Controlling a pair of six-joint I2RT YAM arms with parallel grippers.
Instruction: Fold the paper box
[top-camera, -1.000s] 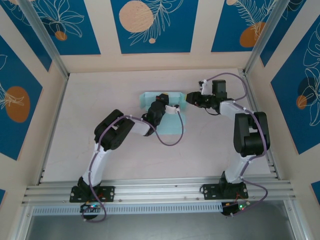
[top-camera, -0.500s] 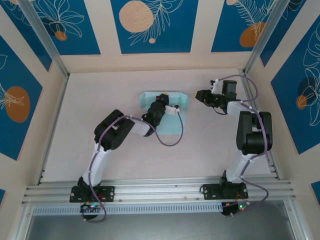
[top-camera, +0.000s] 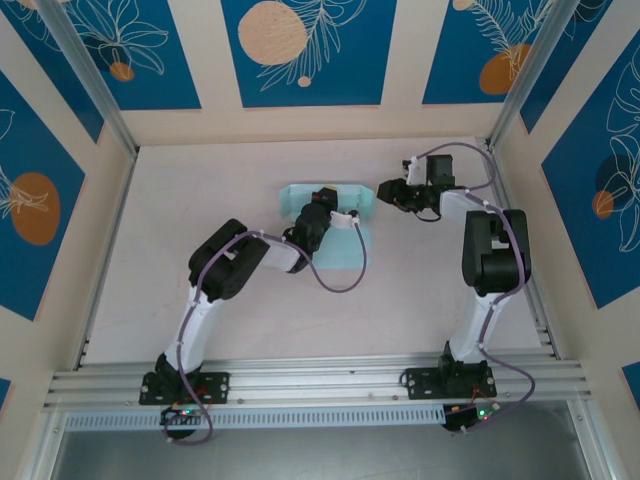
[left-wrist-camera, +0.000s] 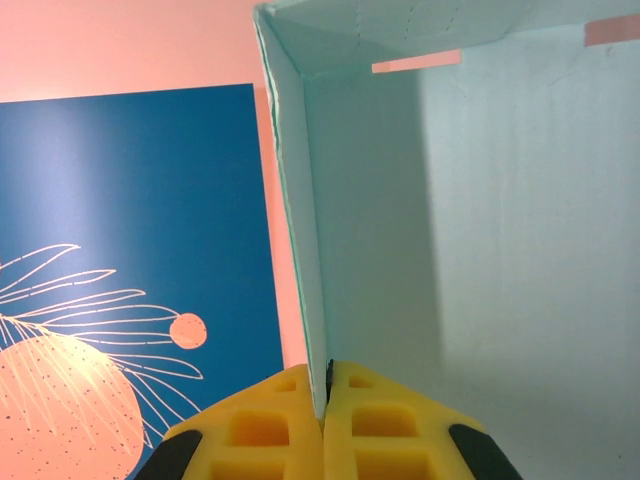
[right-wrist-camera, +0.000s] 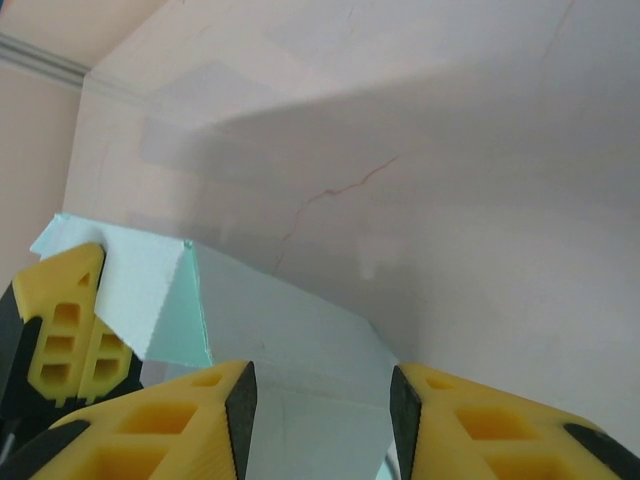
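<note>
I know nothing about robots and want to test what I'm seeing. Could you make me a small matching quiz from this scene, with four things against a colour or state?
Things:
1. left gripper
2. right gripper
3. paper box
4. back wall panel

Descriptions:
A. open, fingers standing apart
B. pale aqua
C. dark blue with a peach circle
D. shut on an upright card wall of the box

Pairs: 1-D, 2-A, 3-B, 4-C
</note>
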